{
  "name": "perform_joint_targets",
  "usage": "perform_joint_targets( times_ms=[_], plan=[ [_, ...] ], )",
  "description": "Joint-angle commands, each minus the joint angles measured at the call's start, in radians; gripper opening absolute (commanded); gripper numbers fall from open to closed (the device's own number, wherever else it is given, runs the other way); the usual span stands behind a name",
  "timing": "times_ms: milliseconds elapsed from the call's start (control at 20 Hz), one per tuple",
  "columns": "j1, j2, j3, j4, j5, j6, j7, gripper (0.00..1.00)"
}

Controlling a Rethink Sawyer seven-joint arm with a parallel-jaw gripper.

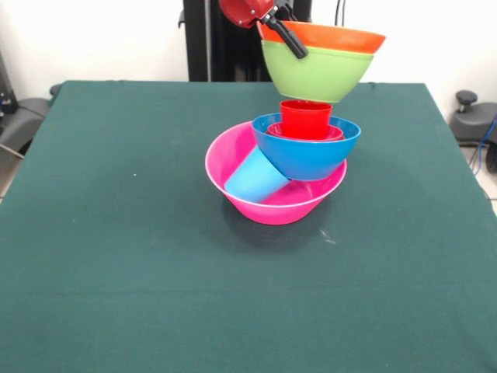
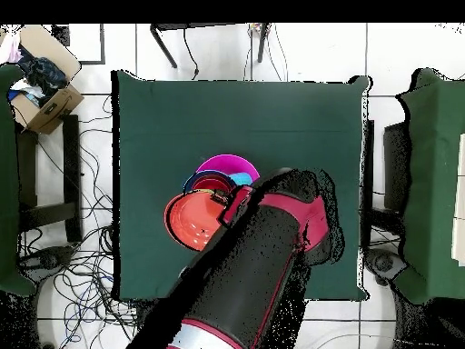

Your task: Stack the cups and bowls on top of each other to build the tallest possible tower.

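The gripper [image 1: 289,35] is gripping the rim of an orange bowl [image 1: 330,36] sitting in a green bowl [image 1: 314,73], top middle. Just under them, mid-picture, the pink bowl [image 1: 233,159] is holding a tipped light blue cup [image 1: 252,179], a blue bowl [image 1: 311,155] and a red cup [image 1: 304,119]. No writing shows.

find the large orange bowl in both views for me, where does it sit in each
Front view: the large orange bowl is at top centre-right, nested in the green bowl, raised above the red cup, with the claw on its rim.
Overhead view: the large orange bowl is left of centre, partly under the arm.
Shared landmark: the large pink bowl on the table.
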Motion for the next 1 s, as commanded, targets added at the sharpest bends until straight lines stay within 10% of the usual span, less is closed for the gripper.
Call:
perform_joint_targets(
  times_ms=[50, 1000],
  plan=[
    [0.016, 0.059, 0.052, -0.044, -0.055, 0.142, -0.065, 0.00],
    [0.001, 0.027, 0.065, -0.029, 0.024, 0.145, -0.103, 0.00]
  ],
)
